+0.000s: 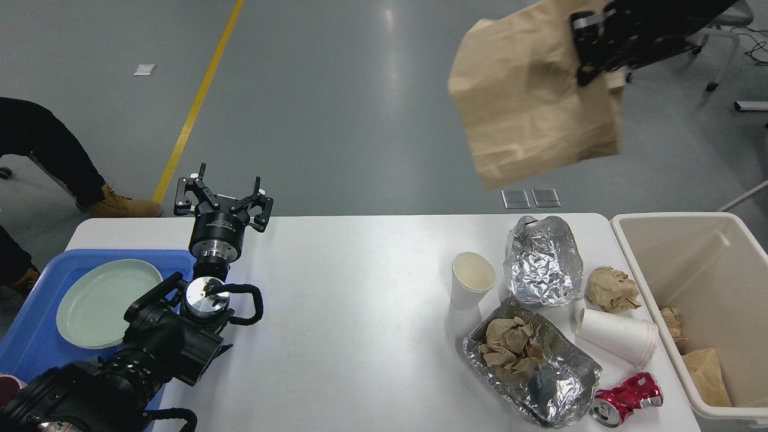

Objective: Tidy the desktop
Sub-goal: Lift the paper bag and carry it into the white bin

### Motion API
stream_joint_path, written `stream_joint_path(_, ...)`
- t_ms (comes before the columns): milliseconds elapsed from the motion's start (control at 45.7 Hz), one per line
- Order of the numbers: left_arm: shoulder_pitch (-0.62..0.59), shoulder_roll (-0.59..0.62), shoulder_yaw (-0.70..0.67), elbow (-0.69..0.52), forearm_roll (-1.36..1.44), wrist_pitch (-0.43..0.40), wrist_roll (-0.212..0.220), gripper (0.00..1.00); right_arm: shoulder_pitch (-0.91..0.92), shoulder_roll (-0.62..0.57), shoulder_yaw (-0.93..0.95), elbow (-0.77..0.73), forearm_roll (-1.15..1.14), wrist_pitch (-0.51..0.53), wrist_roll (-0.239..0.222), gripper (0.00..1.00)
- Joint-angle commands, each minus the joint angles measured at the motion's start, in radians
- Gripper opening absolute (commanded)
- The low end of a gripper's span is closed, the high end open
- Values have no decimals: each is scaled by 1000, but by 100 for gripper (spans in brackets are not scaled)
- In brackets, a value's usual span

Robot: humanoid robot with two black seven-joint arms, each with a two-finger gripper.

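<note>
High above the desk [360, 288], the right tool [591, 51] pinches a paper bag [528, 114] by one edge; swinging could tear it free. Left tool [223, 195] open, idle.

head view, forward and down, over desktop [360, 336]

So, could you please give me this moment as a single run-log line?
right gripper: shut on paper bag, held high, above and behind desktop | left gripper: open, empty | bin: bag not in
</note>
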Motion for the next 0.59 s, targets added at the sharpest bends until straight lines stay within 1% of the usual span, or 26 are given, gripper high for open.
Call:
stream_joint_path(0, 0, 0, -1, 0, 0, 0, 0, 97, -4, -17, -163, -102, -62, 0, 0, 0)
stream_joint_path(88, 0, 0, 1, 0, 0, 0, 0, 97, -19, -66, -233, -116, -103, 0, -2, 0)
stream_joint_path(153, 0, 0, 1, 0, 0, 0, 0, 97, -58, -107, -252, -116, -162, 0, -5, 0)
stream_joint_path(241, 0, 0, 1, 0, 0, 0, 0, 97, -151, -170, -267, -119, -232, 0, -3, 0)
stream_joint_path(285, 0, 0, 1, 0, 0, 0, 0, 97, -231, -193, -292, -119, -260, 0, -3, 0)
stream_joint_path(307, 0, 0, -1, 0, 0, 0, 0, 97, -256, -198, -304, -119, -266, -30, -3, 0)
stream_joint_path(372, 0, 0, -1, 0, 0, 0, 0, 97, -346, -218, -335, -119, -271, -191, -3, 0)
stream_joint_path(416, 0, 0, 1, 0, 0, 0, 0, 97, -412, -235, -336, -119, -271, -268, -5, 0)
stream_joint_path(569, 0, 0, -1, 0, 0, 0, 0, 97, -637, -246, -319, -125, -271, -495, -6, 0)
